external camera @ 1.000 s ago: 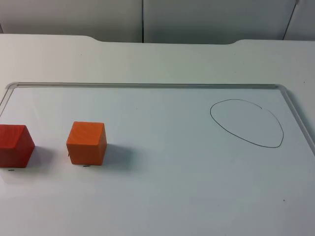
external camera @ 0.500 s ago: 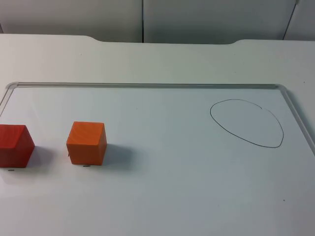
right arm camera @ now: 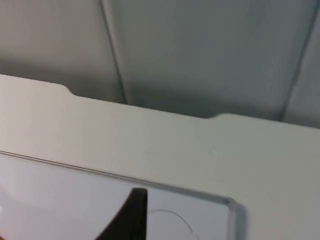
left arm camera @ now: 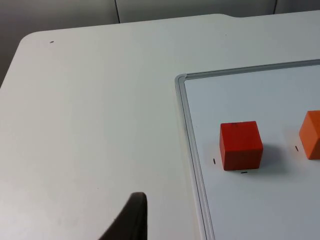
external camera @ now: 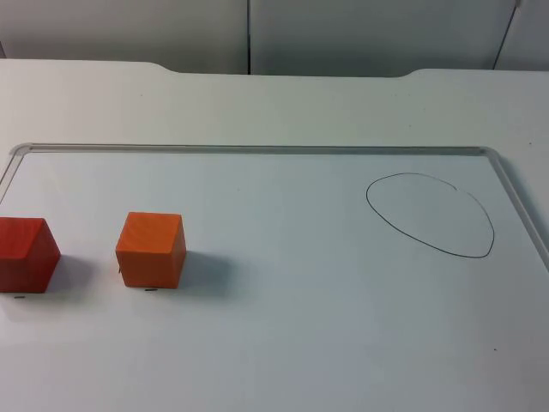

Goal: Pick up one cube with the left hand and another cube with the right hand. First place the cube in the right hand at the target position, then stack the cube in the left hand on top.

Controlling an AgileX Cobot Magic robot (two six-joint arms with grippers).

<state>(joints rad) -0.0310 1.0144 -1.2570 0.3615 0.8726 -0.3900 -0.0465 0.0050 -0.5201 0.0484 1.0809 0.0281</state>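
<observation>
Red cube [external camera: 26,253] and orange cube [external camera: 152,249] sit apart; left pincer [left arm camera: 131,220] over table [left arm camera: 90,125], right pincer [right arm camera: 131,216] near the circle [external camera: 429,215]; grips untellable.

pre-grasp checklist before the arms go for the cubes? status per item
1. Red cube upright on the whiteboard, free to grasp: ok.
2. Orange cube upright, apart from the red one: ok.
3. Drawn target outline unoccupied: ok.
4. Left gripper over the bare table, beside the board's edge, short of the red cube: ok.
5. Right gripper near the board's far corner by the outline, far from both cubes: not ok.
6. Finger opening, both grippers: cannot tell.
</observation>
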